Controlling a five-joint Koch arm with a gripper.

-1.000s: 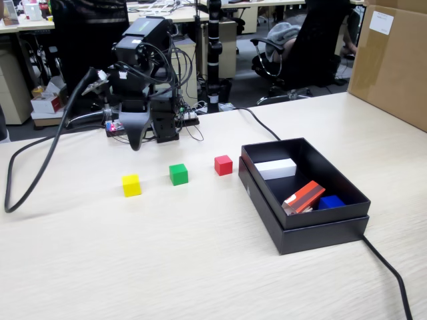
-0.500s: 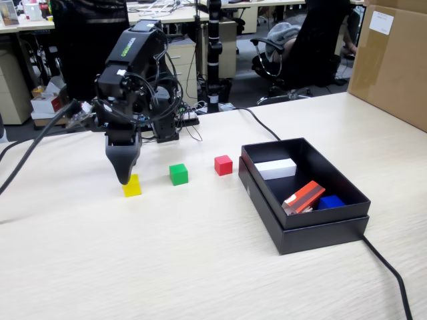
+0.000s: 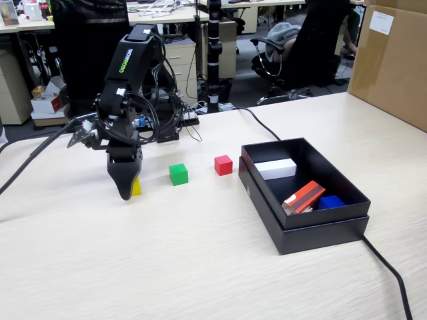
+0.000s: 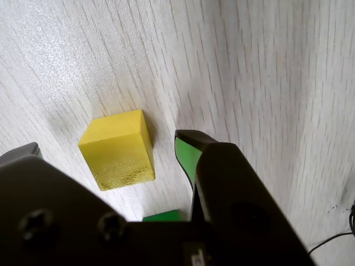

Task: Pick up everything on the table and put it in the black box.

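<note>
I am reading the claw (image 4: 108, 147) as spread: in the wrist view one green-padded tip is sitting to the right of the yellow cube (image 4: 118, 148), and the other tip is only showing as a grey corner at the left frame edge, with the cube between them. A sliver of table is showing between the cube and the right tip, so that tip is not touching it; contact on the left side I cannot tell. In the fixed view the claw (image 3: 125, 190) is pointing straight down at the table (image 3: 167, 260), its black tip covering most of the yellow cube (image 3: 137, 187), of which only a narrow edge is peeking out on the right.

The cube is resting flat on the table, not lifted.

To the right of it in the fixed view the green cube (image 3: 178, 174) is sitting near, and the red cube (image 3: 223, 165) is lying further right, just beside the black box (image 3: 313, 230). All three cubes are lying in a rough row, apart from one another.

The black box is standing open on the table, right of centre. Inside it I am seeing a white block (image 3: 275, 169) at the far end, an orange-red striped block (image 3: 304, 196) tilted nearer the front, and a blue piece (image 3: 331, 201) just beside it.
</note>
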